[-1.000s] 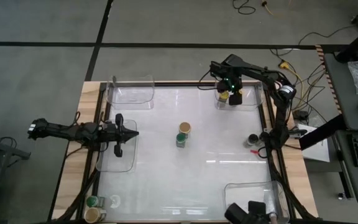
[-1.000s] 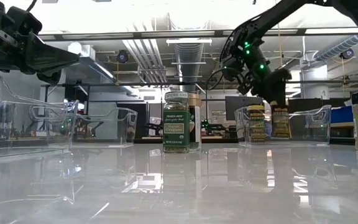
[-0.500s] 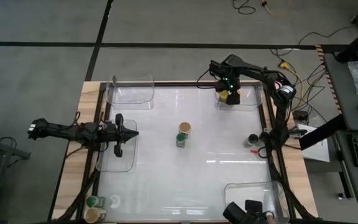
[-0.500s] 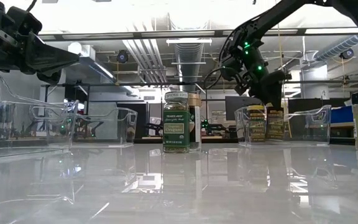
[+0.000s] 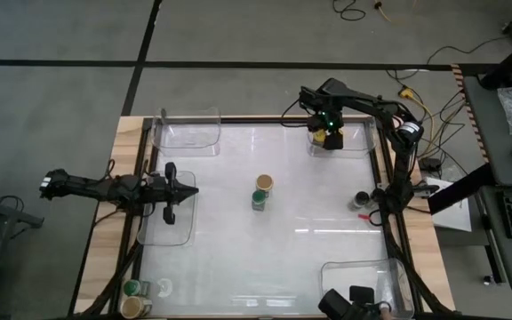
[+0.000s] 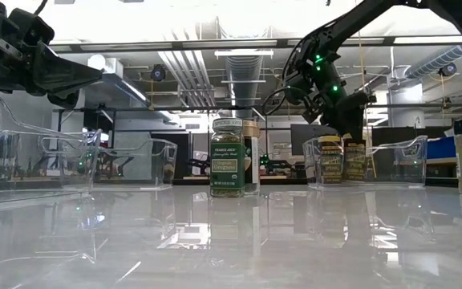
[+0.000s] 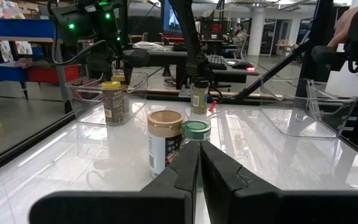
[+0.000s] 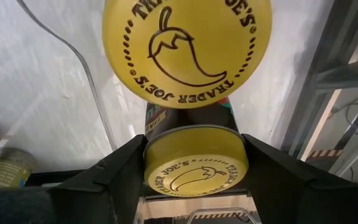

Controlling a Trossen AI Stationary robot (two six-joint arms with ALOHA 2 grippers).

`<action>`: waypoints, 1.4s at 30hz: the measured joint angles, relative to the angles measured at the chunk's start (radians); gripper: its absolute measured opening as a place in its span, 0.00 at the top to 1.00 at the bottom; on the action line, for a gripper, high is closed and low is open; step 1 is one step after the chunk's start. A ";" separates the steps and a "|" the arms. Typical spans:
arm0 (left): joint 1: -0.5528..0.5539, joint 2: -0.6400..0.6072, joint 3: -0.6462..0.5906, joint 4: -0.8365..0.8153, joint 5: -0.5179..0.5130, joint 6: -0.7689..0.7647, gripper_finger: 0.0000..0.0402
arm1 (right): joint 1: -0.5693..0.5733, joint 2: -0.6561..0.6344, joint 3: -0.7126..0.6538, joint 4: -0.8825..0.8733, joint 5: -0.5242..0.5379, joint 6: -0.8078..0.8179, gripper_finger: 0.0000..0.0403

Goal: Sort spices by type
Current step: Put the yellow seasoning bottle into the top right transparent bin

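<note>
**A:** High view: why's the right end effector [image 5: 328, 136] parked in that far bin [image 5: 359, 147]?

**B:** That's the yellow-jar bin I reckon. Left end effector [image 5: 188, 189], fingers closed and empty, waits over the left bin [image 5: 149, 233]. Green jar [image 5: 260, 200] and tan jar [image 5: 264, 183] sit mid-tabletop.

**A:** Right wrist view?

**B:** Fingers clamp one yellow jar [image 8: 195, 163], right next to the other yellow jar [image 8: 186, 43].

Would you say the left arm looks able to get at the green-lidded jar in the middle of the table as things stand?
Probably yes: the left hand is shut and points toward the green-lidded jar across bare tabletop. The tan-lidded jar stands close beside it, which could crowd a grasp.
</note>
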 joint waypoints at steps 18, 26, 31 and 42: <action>0.000 0.000 0.000 0.000 0.000 0.000 1.00 | 0.000 0.006 -0.002 0.006 -0.016 -0.013 0.41; 0.000 0.000 0.000 0.000 0.000 0.000 1.00 | 0.000 0.006 -0.002 0.016 -0.017 -0.001 0.39; 0.000 0.000 0.000 0.000 0.000 0.000 1.00 | 0.000 0.006 -0.002 0.016 -0.017 -0.001 0.41; 0.000 0.000 0.000 0.000 0.000 0.000 1.00 | 0.000 0.006 -0.002 0.019 -0.017 0.004 0.33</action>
